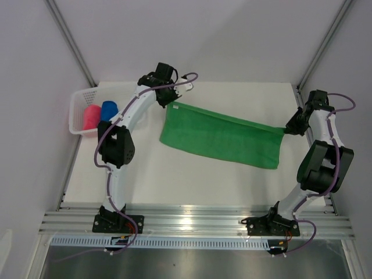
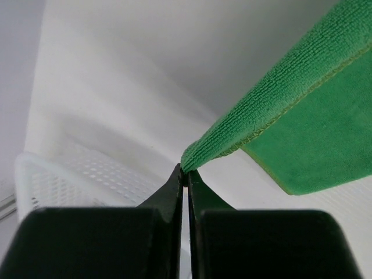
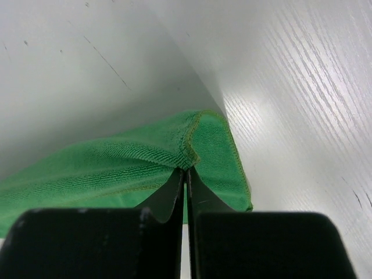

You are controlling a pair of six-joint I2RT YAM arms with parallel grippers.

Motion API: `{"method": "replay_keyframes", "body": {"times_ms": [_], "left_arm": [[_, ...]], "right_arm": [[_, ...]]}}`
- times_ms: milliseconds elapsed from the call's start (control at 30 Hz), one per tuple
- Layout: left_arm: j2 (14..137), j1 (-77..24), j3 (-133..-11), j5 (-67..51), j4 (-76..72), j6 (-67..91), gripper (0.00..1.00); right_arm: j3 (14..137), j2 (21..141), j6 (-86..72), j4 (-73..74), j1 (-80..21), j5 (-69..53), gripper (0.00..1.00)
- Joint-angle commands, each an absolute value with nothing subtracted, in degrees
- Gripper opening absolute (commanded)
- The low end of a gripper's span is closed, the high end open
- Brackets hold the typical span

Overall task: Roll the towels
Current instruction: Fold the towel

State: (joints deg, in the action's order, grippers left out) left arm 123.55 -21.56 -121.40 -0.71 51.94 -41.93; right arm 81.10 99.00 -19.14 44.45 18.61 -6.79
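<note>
Stretching between your two grippers, the green towel (image 1: 221,139) spans the middle of the white table (image 1: 192,186), running from far left down to the right.

- Green towel: spread wide and held by its two far corners. In your left wrist view the taut far edge reads as a fold, with a second layer under it. You cannot tell from above whether the near edge rests on the table.
- Left gripper (image 2: 185,172): jaws pressed together on the towel's left corner, with the fabric bunched at the tips.
- Right gripper (image 3: 186,170): jaws clamped tight on the right corner, with the hem curling over the tips.
- Pink towel (image 1: 90,118): bundled up in the white mesh basket (image 1: 75,107) on its left side.
- Blue towel (image 1: 109,110): bundled just beside the pink one, to its right, in the same basket.
- White mesh basket: sits at the table's far left corner, well apart from the green towel, with your left arm between them.
</note>
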Motion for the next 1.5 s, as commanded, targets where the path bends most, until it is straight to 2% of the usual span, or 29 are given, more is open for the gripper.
{"method": "replay_keyframes", "body": {"times_ms": [0, 233, 467, 967, 1100, 1400, 1467], "left_arm": [[121.3, -20.9, -117.2, -2.7, 51.2, -42.4, 0.01], [118.0, -20.9, -104.5, -2.4, 52.3, -47.8, 0.01], [116.8, -21.0, -98.6, -3.5, 55.3, -51.6, 0.01], [118.4, -22.0, -97.7, -2.7, 59.2, -52.0, 0.01], [119.1, -22.0, -98.0, -3.0, 60.2, -52.0, 0.04], [119.3, -22.4, -97.4, -3.7, 62.6, -52.4, 0.05], [119.4, -22.5, -97.1, -3.7, 62.9, -52.5, 0.11]], "right_arm": [[80.2, 98.1, -17.6, 43.7, 19.2, -6.1, 0.0], [67.6, 94.0, -16.2, 44.1, 19.1, -7.1, 0.0], [57.7, 90.1, -14.2, 44.7, 19.1, -7.3, 0.0], [58.0, 92.7, -14.2, 44.7, 19.1, -5.0, 0.0], [57.8, 93.3, -14.5, 44.3, 19.1, -5.1, 0.0], [57.8, 93.4, -14.4, 44.2, 19.1, -5.2, 0.0], [57.9, 94.0, -14.6, 44.4, 19.0, -5.3, 0.03]]}}
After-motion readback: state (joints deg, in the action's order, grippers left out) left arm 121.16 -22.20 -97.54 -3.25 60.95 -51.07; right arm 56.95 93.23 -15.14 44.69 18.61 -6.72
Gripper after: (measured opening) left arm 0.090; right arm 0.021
